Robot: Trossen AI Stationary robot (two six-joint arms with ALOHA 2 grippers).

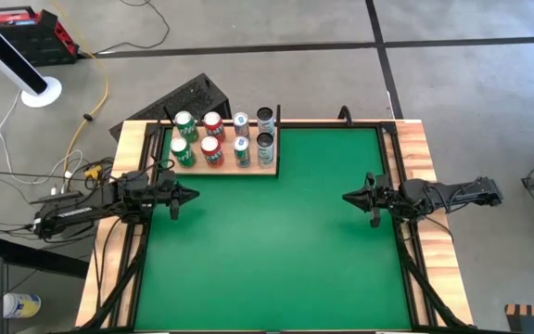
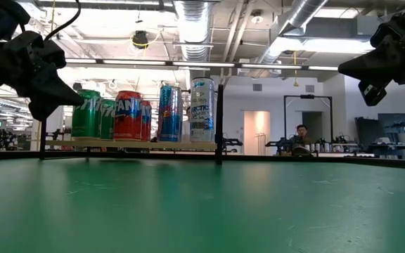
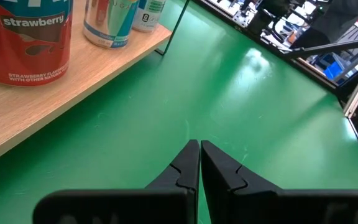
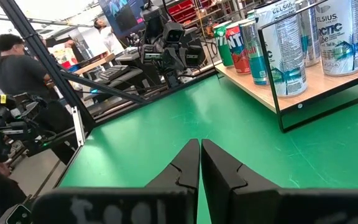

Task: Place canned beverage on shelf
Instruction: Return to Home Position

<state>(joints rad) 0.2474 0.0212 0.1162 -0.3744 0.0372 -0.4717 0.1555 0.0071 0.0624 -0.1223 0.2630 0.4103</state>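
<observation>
The shelf (image 1: pixel 222 167), a pale wooden panel in a thin dark frame, stands at the mat's far left. Several cans stand upright on it: green cans (image 1: pixel 182 137), red cans (image 1: pixel 212 139), blue cans (image 1: pixel 241 139) and pale silver cans (image 1: pixel 265 132). In the low view they line up as green (image 2: pixel 86 112), red (image 2: pixel 127 114), blue (image 2: pixel 169 112) and silver (image 2: pixel 202 109). My left gripper (image 1: pixel 193 196) hangs shut above the mat's left side, just near of the shelf. My right gripper (image 1: pixel 348 197) hangs shut above the mat's right side. Neither holds anything.
The green mat (image 1: pixel 276 241) lies bare between the two grippers and toward the near edge. Light wooden strips (image 1: pixel 425 148) border the table. A black case (image 1: pixel 188 97) lies behind the shelf. People and benches show in the room beyond.
</observation>
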